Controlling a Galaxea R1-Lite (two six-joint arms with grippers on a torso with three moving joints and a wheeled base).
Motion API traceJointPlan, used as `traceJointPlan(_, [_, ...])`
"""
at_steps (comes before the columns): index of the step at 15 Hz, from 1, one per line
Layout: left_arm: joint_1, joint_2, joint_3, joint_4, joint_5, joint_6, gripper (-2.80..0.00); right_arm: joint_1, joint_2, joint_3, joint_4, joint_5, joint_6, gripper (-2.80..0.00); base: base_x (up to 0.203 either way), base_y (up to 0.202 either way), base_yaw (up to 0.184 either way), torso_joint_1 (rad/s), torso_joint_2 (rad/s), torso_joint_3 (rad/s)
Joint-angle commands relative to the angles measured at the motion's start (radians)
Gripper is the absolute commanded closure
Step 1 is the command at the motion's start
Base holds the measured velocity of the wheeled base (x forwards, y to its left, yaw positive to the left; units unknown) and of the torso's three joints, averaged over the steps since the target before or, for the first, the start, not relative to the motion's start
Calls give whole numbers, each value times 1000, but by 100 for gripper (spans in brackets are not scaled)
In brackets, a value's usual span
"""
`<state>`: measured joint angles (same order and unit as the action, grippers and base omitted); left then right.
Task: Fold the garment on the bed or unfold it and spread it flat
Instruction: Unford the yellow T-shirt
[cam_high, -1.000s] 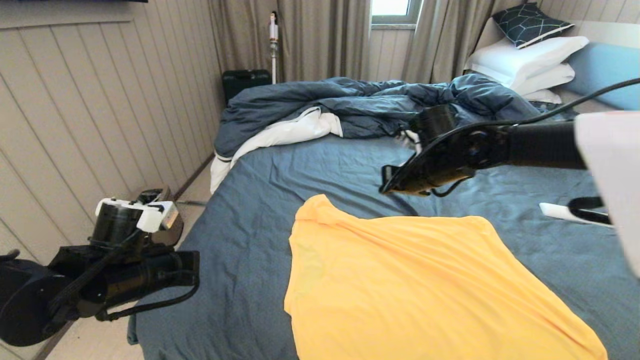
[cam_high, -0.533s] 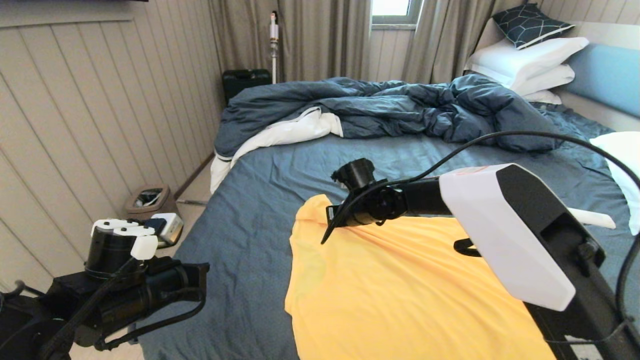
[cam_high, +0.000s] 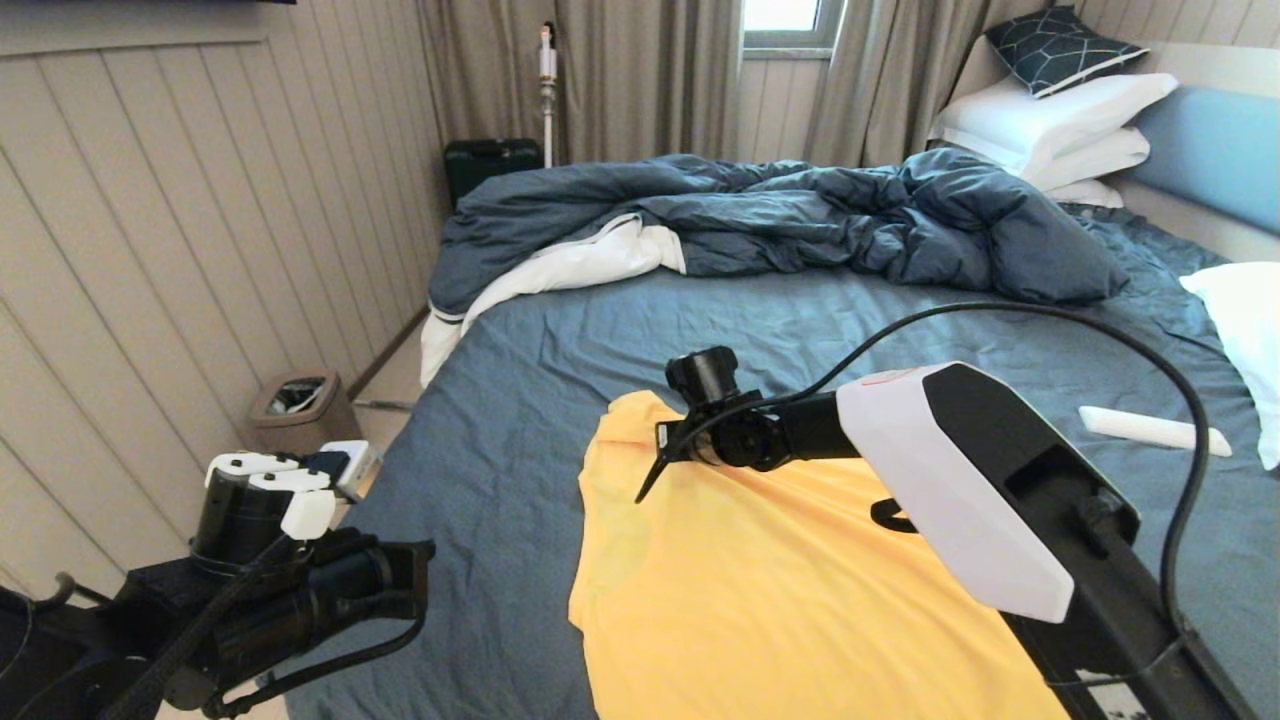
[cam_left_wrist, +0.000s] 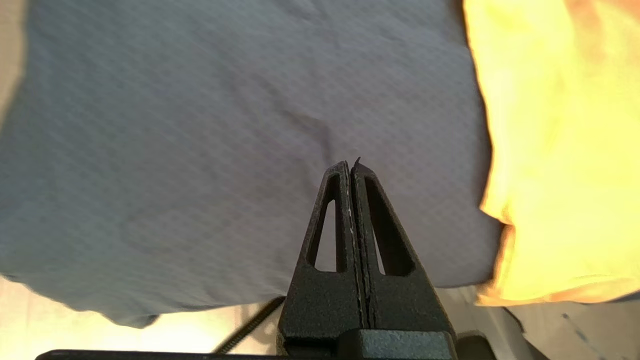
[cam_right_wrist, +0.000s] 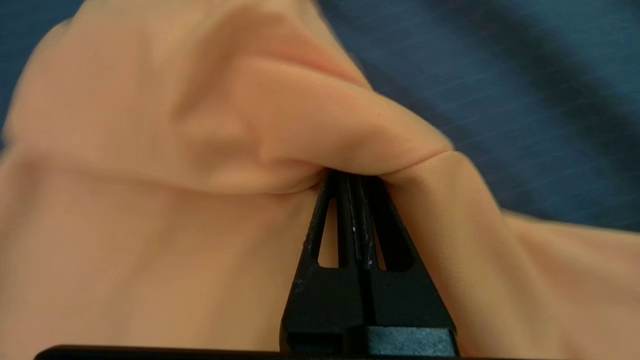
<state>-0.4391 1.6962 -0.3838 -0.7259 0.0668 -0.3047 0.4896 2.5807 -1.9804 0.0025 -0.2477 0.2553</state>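
Swung down from over the sheet, the right end effector (cam_high: 640, 494) now sits at the garment's far left part, its fingers pressed together with the tips pushed into a raised yellow fold — whether cloth is pinched between them cannot be told. The garment (cam_high: 780, 590) lies spread on the bed (cam_high: 500, 480) at about 6 o'clock in the head view. The left end effector (cam_left_wrist: 351, 165), fingers together and empty, hovers over bare sheet at 8 o'clock, beside the garment's edge. A rumpled duvet (cam_high: 780, 215) lies at 12 o'clock.
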Motion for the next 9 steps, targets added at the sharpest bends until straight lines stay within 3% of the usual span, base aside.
traceJointPlan(1, [-12,15,-1,-5,2,-6,0,3,34,0,-39,-60,0,0,0,0,0,0,0,0])
traceJointPlan(5, [-16,55,19,-105,9,-7,0,-40,37,0,-87,-133,-1,0,0,0,0,0,0,0])
traceJointPlan(9, [-41,86,42,-173,13,-2,0,-90,17,2,-88,-137,-2,0,0,0,0,0,0,0])
